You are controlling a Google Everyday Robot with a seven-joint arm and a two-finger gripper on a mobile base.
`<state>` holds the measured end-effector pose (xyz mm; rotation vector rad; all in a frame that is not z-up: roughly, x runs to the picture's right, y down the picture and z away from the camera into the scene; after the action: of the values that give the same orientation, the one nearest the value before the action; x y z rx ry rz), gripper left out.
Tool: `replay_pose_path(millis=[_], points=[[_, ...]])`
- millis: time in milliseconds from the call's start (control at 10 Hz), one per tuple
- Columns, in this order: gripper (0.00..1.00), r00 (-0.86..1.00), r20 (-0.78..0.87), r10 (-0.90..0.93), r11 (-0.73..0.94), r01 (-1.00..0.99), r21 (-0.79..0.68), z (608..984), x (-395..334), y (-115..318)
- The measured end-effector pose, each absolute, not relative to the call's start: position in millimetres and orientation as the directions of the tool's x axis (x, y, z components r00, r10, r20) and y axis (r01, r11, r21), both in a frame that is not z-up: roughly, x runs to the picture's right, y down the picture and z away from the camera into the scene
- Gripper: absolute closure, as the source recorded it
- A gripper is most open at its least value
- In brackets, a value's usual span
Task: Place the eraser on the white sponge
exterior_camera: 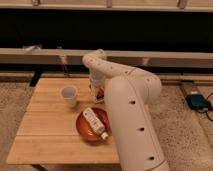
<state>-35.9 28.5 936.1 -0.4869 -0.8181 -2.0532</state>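
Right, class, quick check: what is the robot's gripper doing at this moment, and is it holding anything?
Gripper: down at the wooden table, right of the white cup; its state and load cannot be told.

no text, brand or number can be read anywhere. the white tube (95,122) on the red plate (84,131) carries a label, illegible; the gripper (98,93) hangs just beyond that plate.

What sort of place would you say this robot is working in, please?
Probably an indoor lab or test area: a small wooden table on speckled flooring, beside a long dark wall with rails. The gripper reaches down near a white cup and orange plate.
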Motion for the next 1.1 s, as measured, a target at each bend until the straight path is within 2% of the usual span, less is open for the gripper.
replay_pose_path(millis=[100,200,800,1100], points=[[0.24,-0.565,0.599,-0.568,-0.426,0.824,0.373,937,-37,29],[0.20,-0.565,0.598,-0.568,-0.425,0.824,0.375,937,-37,29],[0.20,-0.574,0.580,-0.578,-0.415,0.819,0.397,937,-33,28],[0.20,-0.616,0.526,-0.587,-0.411,0.786,0.462,927,-22,22]])
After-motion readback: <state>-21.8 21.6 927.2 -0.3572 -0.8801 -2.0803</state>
